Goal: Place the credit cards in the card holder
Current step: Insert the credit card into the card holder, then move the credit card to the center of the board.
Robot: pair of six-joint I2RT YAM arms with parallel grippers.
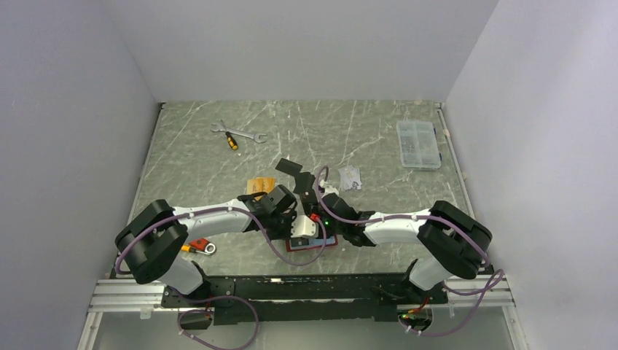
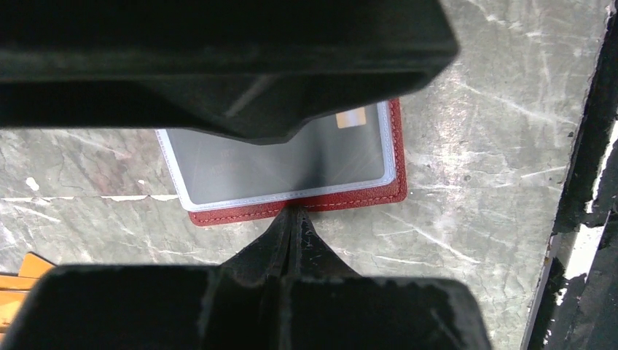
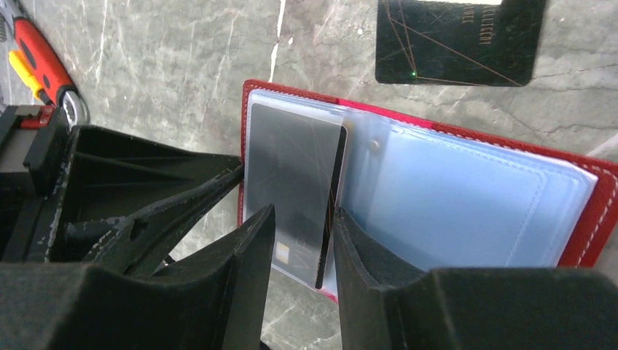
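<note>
— So where do we find the dark-red leather-look folding card holder (image 3: 594, 211)?

— We see it lying open and flat on the grey marbled bench (image 3: 167, 65), near the front edge, between our two arms, its clear plastic sleeves (image 3: 466, 197) facing up.

— And the cards?

— One thin silver-grey plastic card (image 3: 295, 175) sits at the sleeve on our left arm's side, chip end toward our right wrist camera; we cannot tell how far it is tucked under the plastic. A thin black rectangular card (image 3: 459, 40) with fine gold lines lies flat on the bench just beyond the holder, apart from it. A small stack of orange cards (image 1: 259, 186) lies farther back on the left.

— What about our right end effector (image 3: 302, 215)?

— Its jaws stand narrowly apart above the silver-grey card, one finger over the card's face, the other at its long inner edge. We see card surface in the gap, so nothing is clamped.

— And the left end effector (image 2: 291, 215)?

— Its jaws are pressed together with nothing between them, and the joined tip meets the holder's stitched red rim.

— Anything else on the bench?

— A clear compartment box (image 1: 418, 144) at the back right, a steel wrench (image 1: 251, 135) and a yellow-handled screwdriver (image 1: 232, 143) at the back left, and a red-and-yellow hand tool (image 3: 36, 65) beside our left arm.
</note>
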